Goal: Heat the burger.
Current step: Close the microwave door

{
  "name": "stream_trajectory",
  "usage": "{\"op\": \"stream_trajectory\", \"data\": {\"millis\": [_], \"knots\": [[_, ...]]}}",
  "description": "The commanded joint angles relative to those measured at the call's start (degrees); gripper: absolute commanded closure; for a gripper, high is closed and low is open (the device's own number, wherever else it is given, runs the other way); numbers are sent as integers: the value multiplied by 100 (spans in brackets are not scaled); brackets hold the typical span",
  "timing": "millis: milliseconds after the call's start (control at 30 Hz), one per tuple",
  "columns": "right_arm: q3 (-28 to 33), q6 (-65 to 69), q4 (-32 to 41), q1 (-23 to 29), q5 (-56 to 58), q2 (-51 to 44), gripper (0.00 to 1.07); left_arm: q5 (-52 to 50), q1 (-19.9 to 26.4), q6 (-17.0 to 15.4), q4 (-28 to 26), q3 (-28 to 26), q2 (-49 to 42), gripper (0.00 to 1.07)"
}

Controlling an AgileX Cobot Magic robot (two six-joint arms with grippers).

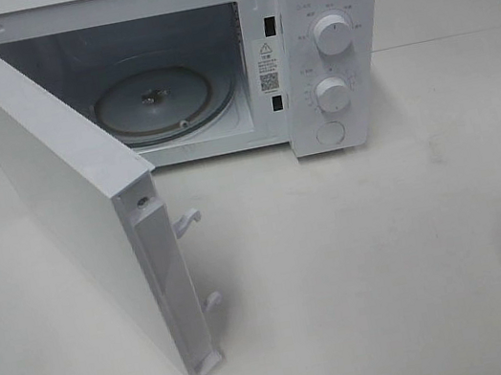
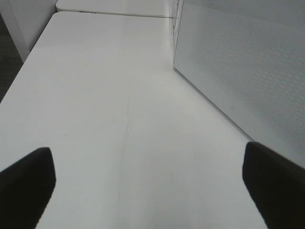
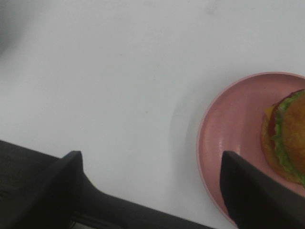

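White table point(image 1: 369, 254): microwave point(image 1: 331, 37) door point(image 1: 57, 192) open; burger point(image 3: 288, 138) on plate point(image 3: 228, 143); both grippers point(image 2: 147, 181) point(image 3: 152, 183) open, empty.

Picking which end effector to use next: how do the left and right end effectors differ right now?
The left end effector has only bare white table between its fingers, with the open microwave door beside it; the right end effector is next to the pink plate carrying the burger. One right finger overlaps the plate's rim in its view; the left overlaps nothing. Both are open and hold nothing.
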Motion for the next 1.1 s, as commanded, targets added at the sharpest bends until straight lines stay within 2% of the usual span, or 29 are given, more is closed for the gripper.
{"op": "stream_trajectory", "data": {"millis": [33, 100, 400, 667, 1100], "knots": [[109, -298, 132, -401, 34, -407, 31, -74, 23, -6, -23, 11, -97, 5], [201, -435, 229, -756, 115, -1020, 31, -74, 23, -6, -23, 11, -97, 5], [286, -510, 596, -1507, 252, -2447, 31, -74, 23, -6, -23, 11, -97, 5], [304, -533, 596, -1576, 252, -3134, 31, -74, 23, -6, -23, 11, -97, 5], [304, -544, 602, -1576, 252, -3128, 31, -74, 23, -6, -17, 11, -80, 5]]}}
